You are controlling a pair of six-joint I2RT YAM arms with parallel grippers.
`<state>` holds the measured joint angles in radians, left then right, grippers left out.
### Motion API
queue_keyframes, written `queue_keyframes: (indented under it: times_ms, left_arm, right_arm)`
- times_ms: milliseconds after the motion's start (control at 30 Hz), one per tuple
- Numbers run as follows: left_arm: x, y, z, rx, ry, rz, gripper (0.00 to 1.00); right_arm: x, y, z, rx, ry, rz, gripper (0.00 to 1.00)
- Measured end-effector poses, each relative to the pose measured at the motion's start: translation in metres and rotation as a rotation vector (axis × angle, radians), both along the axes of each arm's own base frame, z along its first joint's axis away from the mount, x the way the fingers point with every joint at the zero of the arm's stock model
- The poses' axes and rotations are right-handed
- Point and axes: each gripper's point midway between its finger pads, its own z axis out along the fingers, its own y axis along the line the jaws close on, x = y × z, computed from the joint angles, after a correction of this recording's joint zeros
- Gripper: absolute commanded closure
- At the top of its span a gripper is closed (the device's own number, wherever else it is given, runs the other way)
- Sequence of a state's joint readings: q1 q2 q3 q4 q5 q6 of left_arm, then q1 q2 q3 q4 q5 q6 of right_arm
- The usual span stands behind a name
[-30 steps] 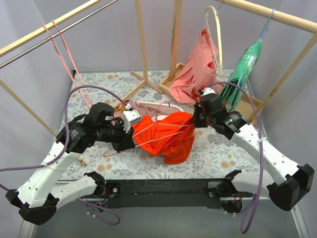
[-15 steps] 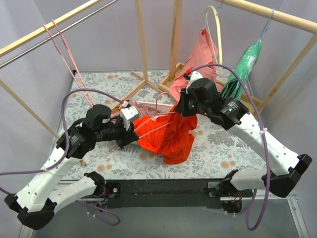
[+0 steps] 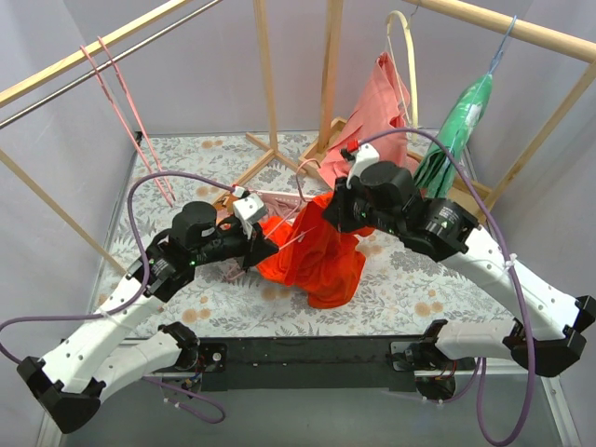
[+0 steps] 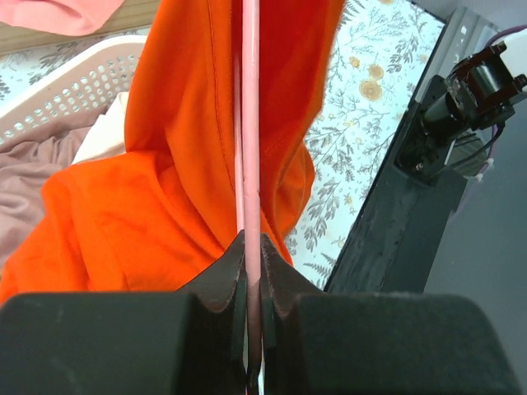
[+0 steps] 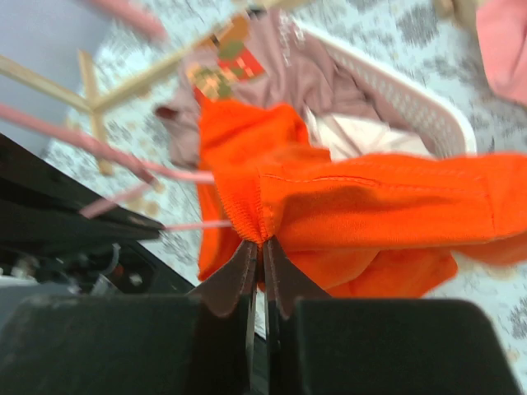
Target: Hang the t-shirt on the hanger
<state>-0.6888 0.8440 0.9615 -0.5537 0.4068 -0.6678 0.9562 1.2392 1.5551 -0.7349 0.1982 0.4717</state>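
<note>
The orange-red t-shirt [image 3: 317, 256] hangs bunched between both arms above the floral table. My right gripper [image 3: 333, 212] is shut on its ribbed edge and holds it up; in the right wrist view the t-shirt [image 5: 370, 206] is pinched at my gripper [image 5: 259, 243]. My left gripper [image 3: 265, 250] is shut on the thin pink wire hanger [image 3: 291, 240], whose end runs into the cloth. In the left wrist view the hanger [image 4: 249, 123] runs straight up from my gripper [image 4: 254, 247] against the t-shirt [image 4: 165, 206]. The hanger's wire [image 5: 189, 224] also shows in the right wrist view.
A pale perforated laundry basket [image 3: 279, 199] with mauve clothes sits behind the shirt. Spare pink hangers [image 3: 121, 93] hang on the left rail. A salmon garment [image 3: 368, 130], a beige hanger [image 3: 405, 56] and a green garment [image 3: 461, 130] hang at the back right. Wooden posts [image 3: 329, 74] stand behind.
My right gripper has moved left and up, lifting the shirt's edge. My left gripper has moved right with the hanger, towards the shirt.
</note>
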Motion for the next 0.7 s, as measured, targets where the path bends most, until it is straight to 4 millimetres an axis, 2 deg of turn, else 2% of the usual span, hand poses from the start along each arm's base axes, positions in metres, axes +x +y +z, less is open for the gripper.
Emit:
queue_keyframes:
  times_ms: [33,100,133,200,233,300,367,467,700]
  left_arm:
    - [0.001,-0.003,-0.003,-0.011,0.006,0.001,1.00]
    - [0.002,-0.008,-0.008,-0.020,0.017,-0.003,1.00]
    - [0.002,-0.011,-0.012,-0.025,0.027,-0.007,1.00]
    - [0.003,-0.021,-0.019,-0.031,0.047,-0.022,1.00]
    - [0.004,-0.026,-0.023,-0.031,0.061,-0.026,1.00]
    - [0.005,-0.036,-0.033,-0.026,0.085,-0.036,1.00]
    - [0.006,-0.045,-0.043,-0.019,0.109,-0.045,1.00]
    - [0.008,-0.054,-0.051,-0.011,0.136,-0.053,1.00]
    - [0.012,-0.061,-0.064,0.005,0.184,-0.046,1.00]
  right_arm:
    - [-0.004,-0.006,-0.017,-0.019,0.017,-0.005,0.77]
    - [-0.010,-0.017,-0.049,-0.055,0.054,-0.014,0.71]
    - [-0.012,-0.021,-0.062,-0.068,0.066,-0.017,0.63]
    - [-0.019,-0.034,-0.096,-0.117,0.109,-0.028,0.57]
    - [-0.021,-0.038,-0.108,-0.135,0.123,-0.032,0.52]
    - [-0.023,-0.043,-0.118,-0.151,0.132,-0.037,0.47]
    - [-0.022,-0.046,-0.115,-0.143,0.120,-0.038,0.41]
    - [-0.021,-0.046,-0.098,-0.104,0.064,-0.023,0.35]
    - [-0.013,-0.044,-0.036,-0.005,-0.099,-0.002,0.27]
